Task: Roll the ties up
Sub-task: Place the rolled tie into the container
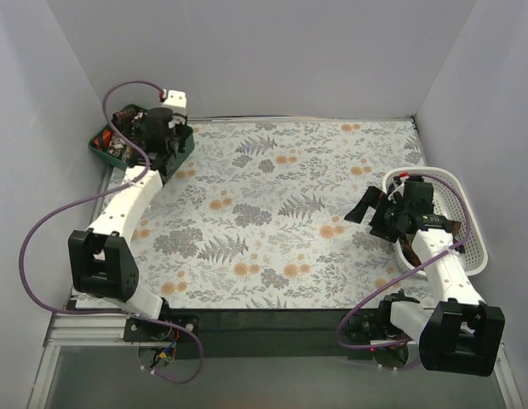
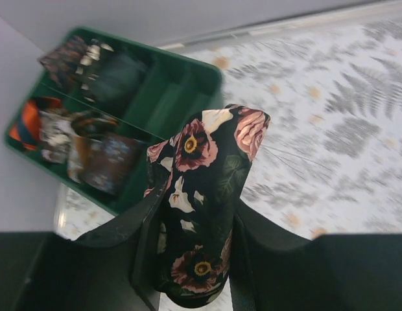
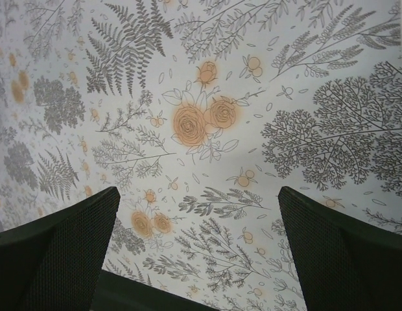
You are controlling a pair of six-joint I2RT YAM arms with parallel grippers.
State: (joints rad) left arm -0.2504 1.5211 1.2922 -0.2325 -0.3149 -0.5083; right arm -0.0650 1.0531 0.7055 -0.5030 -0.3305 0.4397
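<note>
Green tray point(image 2: 181, 84): stands in the far left corner of the bench point(image 1: 272, 196). Some compartments already hold coils point(image 2: 100, 152), so the free room looks narrow.
Left pincer point(image 2: 202, 207): clenched on the rolled tie point(image 2: 201, 149), close to the tray's right corner.
Rolled tie: dark with big flowers, upright between the fingers. I cannot tell if it hangs directly over a compartment.
Risk at release: if the pincer lets go off centre, the roll can hit a rim or a divider and fall outside. The loose outer layer can then spring open and undo the coil.
Risk to neighbours: a low descent can push the stored coils.
Right pincer point(image 3: 198, 220): released, jaws wide, grasping nothing, above the bare bench.
White basket point(image 1: 464, 200): just beside the right arm, which may bump its rim when it moves.
</note>
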